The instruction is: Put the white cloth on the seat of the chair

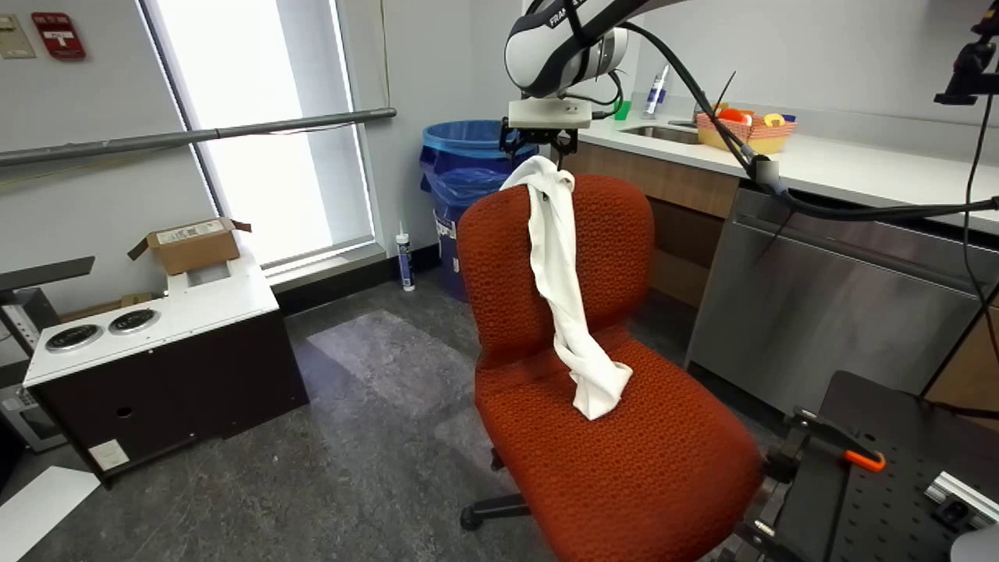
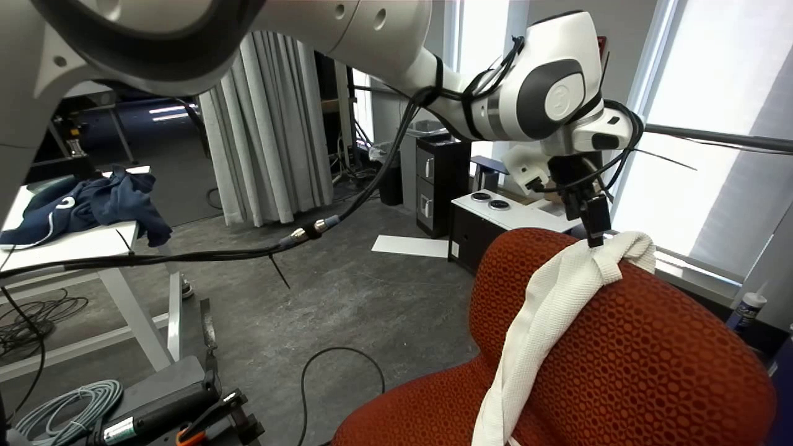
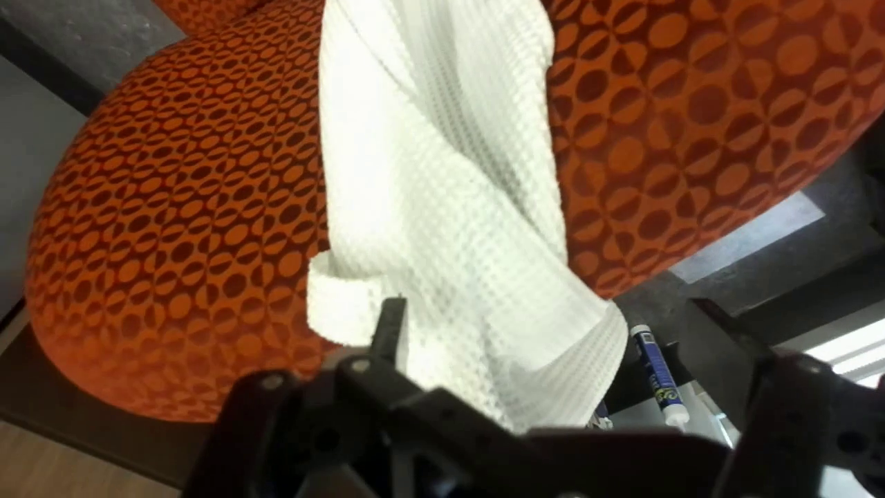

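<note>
Hanging over the top edge of the rust-orange backrest, the white cloth runs twisted down the front, its lower end lying on the seat of the chair near the rear edge. The gripper sits over that top edge, fingers spread wide in the wrist view with cloth between them, nothing pinched; whether a finger touches the cloth, cannot tell.

Black perforated plate by the seat's front corner, orange-handled tool near the plate's edge. White counter along the wall: sink at its far end, basket of colourful items toward the back edge, steel dishwasher under the front edge. Blue bin behind the backrest, tube upright on the floor near it. By the bright window, white-topped stove unit: two burners close to one corner, cardboard box at the far edge. In an exterior view, white panel flat on the floor near the stove unit, grey curtain, and white table with a navy garment spilling over its edge.
</note>
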You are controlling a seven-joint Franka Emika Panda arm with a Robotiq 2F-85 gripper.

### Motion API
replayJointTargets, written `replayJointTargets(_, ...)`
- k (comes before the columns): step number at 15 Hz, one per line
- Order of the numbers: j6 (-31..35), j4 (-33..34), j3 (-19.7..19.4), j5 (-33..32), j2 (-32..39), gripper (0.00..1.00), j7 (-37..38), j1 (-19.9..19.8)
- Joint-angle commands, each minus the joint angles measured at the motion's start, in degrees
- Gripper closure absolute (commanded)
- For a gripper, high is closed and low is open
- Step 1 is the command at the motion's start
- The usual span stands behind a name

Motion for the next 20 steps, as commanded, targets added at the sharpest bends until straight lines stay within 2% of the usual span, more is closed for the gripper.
replayJointTargets(1,-7.1,11.62,-1.35,-2.02,7.14,0.0,3.08,-1.19)
replayJointTargets(9,-10.3,19.31,-0.44,-1.03,13.67,0.01,1.14,-3.77)
replayJointTargets(10,-10.33,19.86,-0.25,-0.91,13.92,0.26,0.82,-3.95)
replayJointTargets(12,-10.69,20.47,0.45,-0.31,13.68,0.29,0.18,-4.38)
replayJointTargets(20,-12.48,20.17,2.91,0.96,12.3,0.95,-3.16,-5.7)
